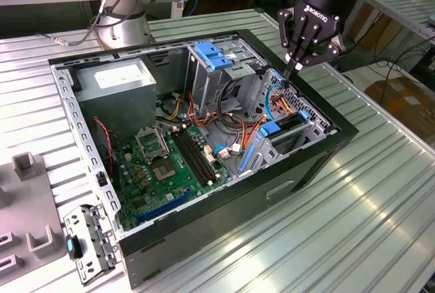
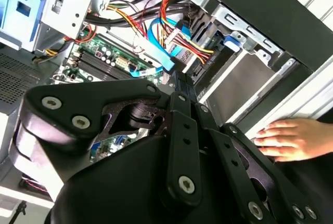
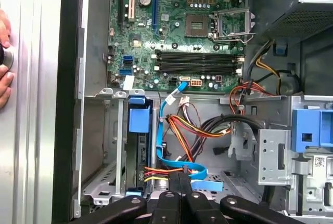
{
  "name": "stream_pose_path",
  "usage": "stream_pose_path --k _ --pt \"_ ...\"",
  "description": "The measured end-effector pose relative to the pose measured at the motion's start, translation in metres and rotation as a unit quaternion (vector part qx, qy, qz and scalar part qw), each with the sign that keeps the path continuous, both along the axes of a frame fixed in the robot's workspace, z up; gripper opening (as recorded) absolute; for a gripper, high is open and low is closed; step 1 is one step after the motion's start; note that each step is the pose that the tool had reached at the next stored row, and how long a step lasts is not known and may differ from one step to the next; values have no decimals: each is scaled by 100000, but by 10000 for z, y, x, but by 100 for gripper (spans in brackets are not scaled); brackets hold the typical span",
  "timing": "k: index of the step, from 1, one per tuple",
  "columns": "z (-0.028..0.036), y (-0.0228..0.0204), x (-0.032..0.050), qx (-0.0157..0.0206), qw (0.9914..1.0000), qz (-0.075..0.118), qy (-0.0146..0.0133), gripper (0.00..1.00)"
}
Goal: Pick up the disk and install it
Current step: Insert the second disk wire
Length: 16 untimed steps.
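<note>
1. Ribbed aluminium table point(image 1: 380, 191) carries an open black computer case point(image 1: 224, 218) lying on its side, with the robot arm's grey base point(image 1: 122, 28) behind it in the exterior view.
2. I see my gripper point(image 1: 297, 67) hanging over the case's edge on the exterior view's right, above the drive cage point(image 1: 292, 126). Its fingers are drawn together to a narrow point with the black connector of a blue cable between them.
3. In the first wrist view the gripper point(image 3: 179, 182) sits just above a bundle of red, yellow and orange wires point(image 3: 171, 169) and a flat blue cable point(image 3: 179, 164).
4. The disk point(image 3: 139, 156) stands on edge inside the drive cage, a dark slab under a blue plastic rail point(image 3: 139, 117), beside the gripper but apart from it. I cannot tell how fully it is seated.
5. Green motherboard point(image 1: 170, 164) covers the case floor, and a grey power supply box point(image 1: 115, 79) fills the far corner.
6. A person's hand point(image 2: 289, 138) rests on the table beside the case in the second wrist view.
</note>
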<state>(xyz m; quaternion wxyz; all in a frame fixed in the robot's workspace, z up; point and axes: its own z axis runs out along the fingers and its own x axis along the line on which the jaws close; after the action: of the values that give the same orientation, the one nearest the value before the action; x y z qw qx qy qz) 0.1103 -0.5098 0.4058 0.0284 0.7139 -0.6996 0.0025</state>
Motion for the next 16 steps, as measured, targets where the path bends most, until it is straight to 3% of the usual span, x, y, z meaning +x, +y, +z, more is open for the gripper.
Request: stream_pose_path --k 3,5,16 --pt "-24 89 7 -577 99998 13 290 11" --pt "-26 92 7 -736 99996 9 455 11" --pt "-30 93 8 -738 99996 13 482 11"
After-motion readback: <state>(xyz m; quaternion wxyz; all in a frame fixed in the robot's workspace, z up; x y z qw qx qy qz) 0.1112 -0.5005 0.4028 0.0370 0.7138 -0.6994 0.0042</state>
